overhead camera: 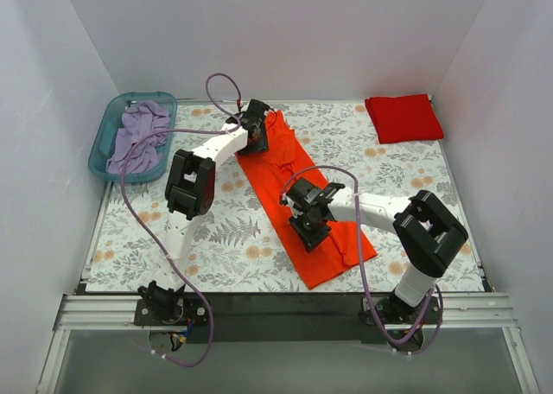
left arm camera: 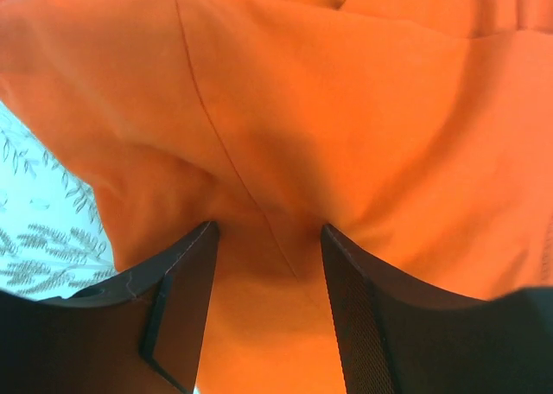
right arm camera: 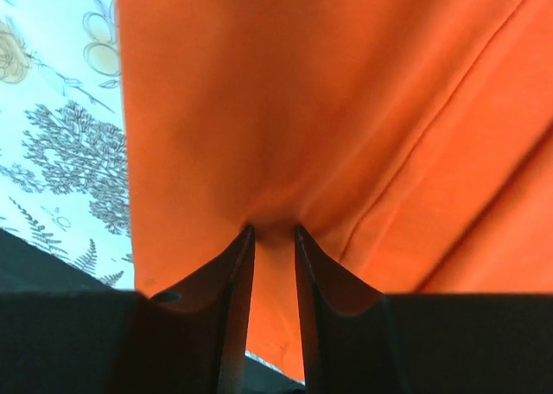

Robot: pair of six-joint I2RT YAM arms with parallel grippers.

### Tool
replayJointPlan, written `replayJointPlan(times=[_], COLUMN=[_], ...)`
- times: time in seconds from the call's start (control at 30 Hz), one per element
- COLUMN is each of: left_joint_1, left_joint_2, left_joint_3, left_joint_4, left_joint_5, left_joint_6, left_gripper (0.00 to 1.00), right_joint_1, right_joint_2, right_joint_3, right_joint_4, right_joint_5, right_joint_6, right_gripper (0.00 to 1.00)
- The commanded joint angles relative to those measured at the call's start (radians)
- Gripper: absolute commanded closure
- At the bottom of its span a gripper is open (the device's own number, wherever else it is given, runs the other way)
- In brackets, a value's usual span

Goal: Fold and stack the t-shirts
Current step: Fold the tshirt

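Observation:
The bright orange t-shirt [overhead camera: 298,165] lies as a long folded strip running diagonally across the middle of the table. My left gripper [overhead camera: 256,123] is at its far end, jaws apart and pressed down onto the cloth [left arm camera: 285,135], fingers [left arm camera: 186,273] straddling a seam. My right gripper [overhead camera: 304,207] is on the strip toward its near end, jaws nearly together with a small gap between them, pressed on the orange cloth [right arm camera: 346,109]. The deeper red t-shirt [overhead camera: 403,117] lies folded at the back right.
A blue plastic basket [overhead camera: 101,140] holding purple cloth [overhead camera: 140,137] stands at the back left. The floral tablecloth [overhead camera: 207,238] shows on both sides of the strip. White walls close in the left, right and back.

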State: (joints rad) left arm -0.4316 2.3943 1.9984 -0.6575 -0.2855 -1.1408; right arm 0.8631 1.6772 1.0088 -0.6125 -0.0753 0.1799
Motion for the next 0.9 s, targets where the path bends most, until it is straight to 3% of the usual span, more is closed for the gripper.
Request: replayJointPlan(times=[0.0,0.2,0.47,0.63,0.87], left_joint_1=[0.004,0.004,0.004,0.004,0.004], left_joint_2=[0.046,0.115,0.184,0.148,-0.039], left_joint_3=[0.037,0.109,0.221,0.231,0.201], left_joint_4=[-0.019,-0.016,0.012,0.045,0.128], left_joint_5=[0.012,0.062,0.115,0.12,0.112], left_joint_6=[0.026,0.076,0.127,0.112,0.092], left_gripper=[0.5,0.5,0.43,0.35,0.27], right_joint_1=[0.063,0.154,0.169,0.169,0.154], right_joint_2=[0.053,0.186,0.343,0.294,0.138], right_joint_3=[0.013,0.131,0.3,0.352,0.34], right_joint_4=[-0.007,-0.004,-0.039,-0.089,-0.102], right_joint_5=[-0.073,-0.176,-0.213,-0.231,-0.167], right_joint_6=[-0.002,0.009,-0.01,-0.026,-0.013], right_gripper=[0.68,0.68,0.68,0.68,0.68])
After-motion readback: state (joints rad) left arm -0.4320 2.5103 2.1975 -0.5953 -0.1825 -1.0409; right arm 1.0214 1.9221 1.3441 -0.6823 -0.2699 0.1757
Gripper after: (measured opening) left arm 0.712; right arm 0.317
